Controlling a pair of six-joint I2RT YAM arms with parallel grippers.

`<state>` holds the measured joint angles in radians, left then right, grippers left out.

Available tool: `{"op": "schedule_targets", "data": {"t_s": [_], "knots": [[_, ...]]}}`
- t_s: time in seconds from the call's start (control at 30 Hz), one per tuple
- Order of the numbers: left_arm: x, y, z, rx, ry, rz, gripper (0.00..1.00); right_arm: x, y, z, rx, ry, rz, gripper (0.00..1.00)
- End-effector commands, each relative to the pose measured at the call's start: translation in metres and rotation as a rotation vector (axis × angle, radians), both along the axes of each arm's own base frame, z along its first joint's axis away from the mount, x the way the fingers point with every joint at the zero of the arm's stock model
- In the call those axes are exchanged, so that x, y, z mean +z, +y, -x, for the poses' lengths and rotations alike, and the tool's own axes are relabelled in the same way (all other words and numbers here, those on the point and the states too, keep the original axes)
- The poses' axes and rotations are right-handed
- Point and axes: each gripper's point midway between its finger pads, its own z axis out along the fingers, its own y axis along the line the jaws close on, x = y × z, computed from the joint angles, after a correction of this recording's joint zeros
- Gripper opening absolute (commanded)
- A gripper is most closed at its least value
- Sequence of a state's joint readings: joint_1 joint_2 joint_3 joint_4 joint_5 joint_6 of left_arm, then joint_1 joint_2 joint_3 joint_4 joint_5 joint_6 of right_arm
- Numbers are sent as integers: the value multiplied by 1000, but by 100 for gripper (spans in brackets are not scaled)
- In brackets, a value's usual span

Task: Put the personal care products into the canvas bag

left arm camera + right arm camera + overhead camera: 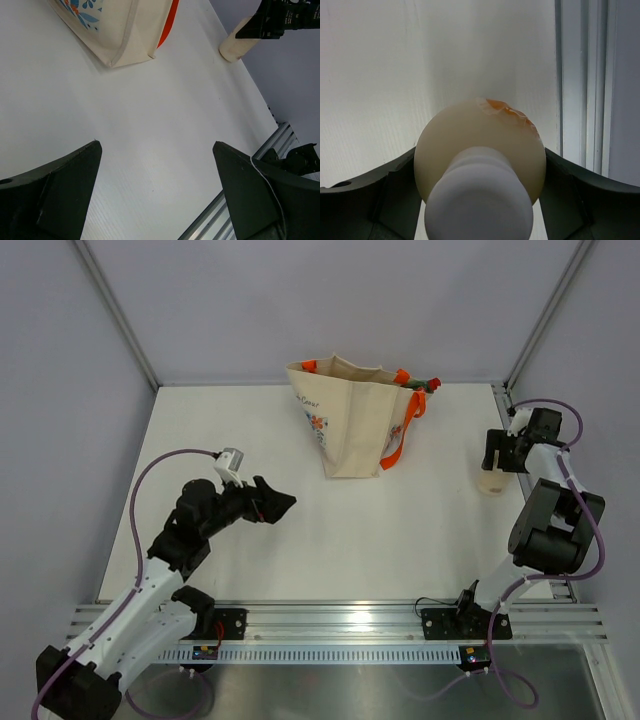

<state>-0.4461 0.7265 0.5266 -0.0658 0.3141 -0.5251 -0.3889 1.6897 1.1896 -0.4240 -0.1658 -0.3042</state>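
The canvas bag (350,425) stands upright at the back centre, orange handles up, its print facing left; its bottom corner shows in the left wrist view (125,30). A green, red-capped item (425,385) sticks out at its top right. A small beige jar (490,482) with a pale cap stands on the table at the far right. My right gripper (503,458) is over it, and the right wrist view shows its fingers pressed against both sides of the jar (480,145). My left gripper (275,502) is open and empty above the table, left of centre.
The white table (400,540) is walled in by grey panels. An aluminium rail (340,625) runs along the near edge, another rail (590,75) lies just right of the jar. The left wrist view shows the jar (235,46) under the right gripper (280,20).
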Motion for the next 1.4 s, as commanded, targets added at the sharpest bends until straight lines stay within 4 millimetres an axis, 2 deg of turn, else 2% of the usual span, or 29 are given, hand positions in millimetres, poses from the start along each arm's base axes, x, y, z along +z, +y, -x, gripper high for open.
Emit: {"op": "schedule_targets", "data": {"t_s": [0.0,0.03,0.2,0.33,0.37,0.4,0.47,0.5,0.57,0.6,0.63,0.67,0.7,0.73,0.77,0.8,0.83,0.9,0.93,1.0,1.03,1.1,1.13,1.17,1.2,1.23,1.3,1.33,1.37], "knots": [[22,3,0,16,-61,28,99,38,32,0,108,-119,-63,13],[21,4,1,18,-57,27,99,49,34,0,120,-150,-55,0],[25,8,5,30,-68,26,99,131,69,4,250,-342,-103,0],[27,10,5,41,-71,23,99,184,122,-5,417,-445,-155,0],[28,11,4,46,-72,22,99,193,134,-11,451,-459,-160,0],[28,11,5,45,-73,21,99,221,146,-19,483,-515,-155,0],[29,12,4,53,-75,20,99,239,181,-35,568,-544,-188,0],[30,12,4,56,-76,20,99,275,191,-43,591,-620,-185,0],[31,13,2,66,-77,25,99,285,219,-66,648,-634,-212,0],[33,13,1,70,-82,30,99,323,229,-72,675,-713,-199,0],[34,13,0,76,-81,36,99,311,234,-94,679,-689,-220,0],[36,13,0,76,-89,42,99,346,259,-97,731,-763,-225,0],[37,13,-1,82,-88,45,99,355,267,-105,742,-786,-224,0],[38,13,-2,88,-89,48,99,356,274,-116,747,-792,-225,0],[39,14,-4,97,-91,47,99,338,281,-141,737,-767,-230,0],[40,14,-6,101,-94,46,99,369,292,-144,753,-848,-220,0],[41,15,-7,107,-97,42,99,344,297,-169,738,-816,-233,0],[39,15,-10,111,-89,28,99,367,303,-180,725,-896,-239,0],[40,15,-12,112,-94,20,99,347,310,-194,723,-870,-253,0],[37,14,-15,110,-83,2,99,337,316,-200,731,-858,-262,0],[38,14,-16,108,-86,-6,99,333,321,-197,743,-846,-273,0],[36,12,-17,100,-82,-12,99,296,330,-195,774,-768,-297,0],[33,11,-18,95,-80,-16,99,312,334,-179,793,-797,-290,0],[33,10,-18,89,-81,-14,99,305,335,-174,804,-787,-292,0],[34,9,-19,86,-86,-12,99,276,337,-172,805,-736,-299,0],[32,8,-19,81,-84,-14,99,289,337,-158,816,-758,-295,0],[30,5,-18,63,-81,-11,99,270,340,-147,817,-713,-319,0],[30,4,-19,57,-80,-9,99,278,339,-138,819,-726,-318,0],[28,3,-18,50,-77,-7,99,267,341,-133,820,-698,-328,0]]}}
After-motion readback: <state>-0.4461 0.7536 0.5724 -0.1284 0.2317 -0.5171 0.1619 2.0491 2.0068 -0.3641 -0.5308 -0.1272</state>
